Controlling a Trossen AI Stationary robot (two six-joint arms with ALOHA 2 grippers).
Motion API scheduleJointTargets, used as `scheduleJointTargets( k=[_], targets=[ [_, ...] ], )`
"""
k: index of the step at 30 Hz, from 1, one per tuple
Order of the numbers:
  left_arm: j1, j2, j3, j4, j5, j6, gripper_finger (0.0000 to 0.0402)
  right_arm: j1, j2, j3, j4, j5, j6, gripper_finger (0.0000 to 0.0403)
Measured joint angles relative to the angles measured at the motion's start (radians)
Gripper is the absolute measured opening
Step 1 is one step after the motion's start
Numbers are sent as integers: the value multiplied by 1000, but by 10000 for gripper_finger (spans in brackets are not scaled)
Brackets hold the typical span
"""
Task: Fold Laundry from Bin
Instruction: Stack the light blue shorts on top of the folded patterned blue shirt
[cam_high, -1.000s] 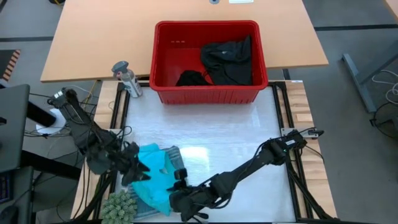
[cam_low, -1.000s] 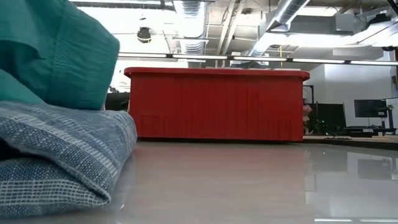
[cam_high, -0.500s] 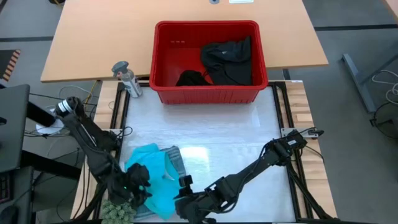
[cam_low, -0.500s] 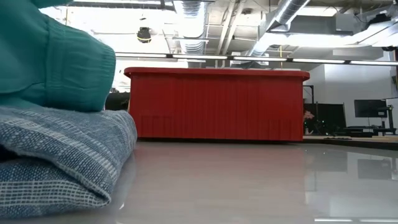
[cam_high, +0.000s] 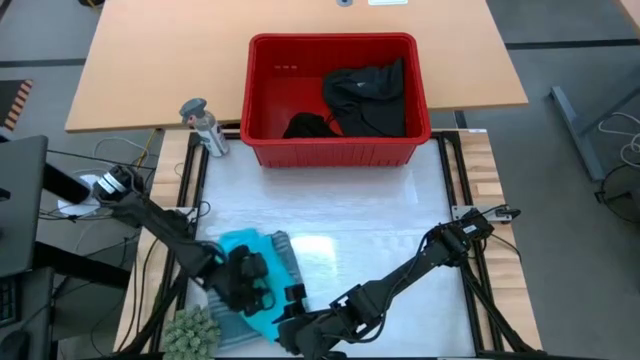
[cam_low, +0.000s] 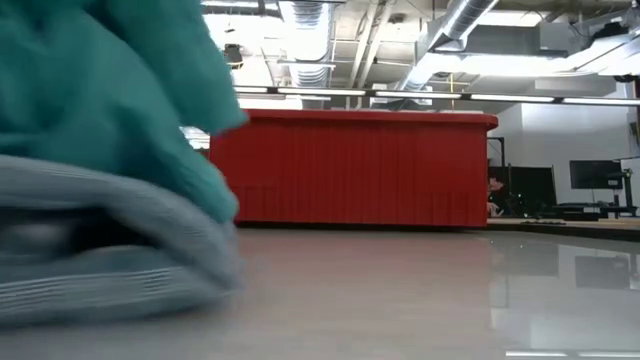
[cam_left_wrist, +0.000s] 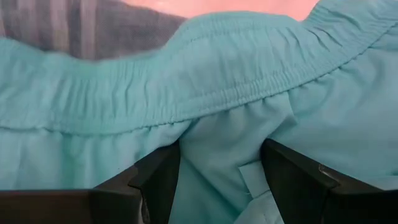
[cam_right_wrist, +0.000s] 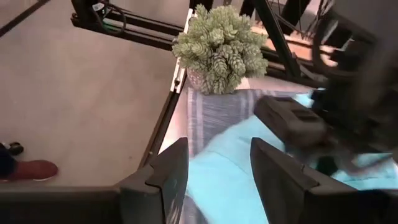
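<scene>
Pressing turquoise garment (cam_high: 240, 290), left tool (cam_high: 250, 282), no readable writing

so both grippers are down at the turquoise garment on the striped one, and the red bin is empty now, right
Not quite: the bin is not empty. The high view shows black garments inside it. The rest holds: the left gripper and right gripper are both at the turquoise garment, which lies on the striped one.

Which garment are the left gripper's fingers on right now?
The turquoise garment, lying on the striped garment at the table's near left. The black garments lie far off in the red bin.
</scene>
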Motion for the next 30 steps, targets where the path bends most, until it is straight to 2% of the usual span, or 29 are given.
scheduleJointTargets(
  k=[5, 10, 17, 21, 23, 30],
  targets=[
    [91, 0, 0, -3, 14, 87, 217, 7, 1, -18, -49, 1, -20, 200],
    [133, 0, 0, -3, 86, 128, 217, 29, 17, -18, -97, 0, -242, 208],
    [159, 1, 0, 13, 115, 131, 217, 37, 91, -21, -96, 50, -561, 228],
    [169, 1, 0, 17, 132, 136, 217, 55, 120, -21, -85, 177, -795, 250],
    [173, 1, 0, 18, 136, 143, 217, 61, 132, -21, -84, 200, -885, 259],
    [191, 1, 0, 37, 150, 147, 217, 49, 135, -20, -83, 190, -993, 265]
  ],
)
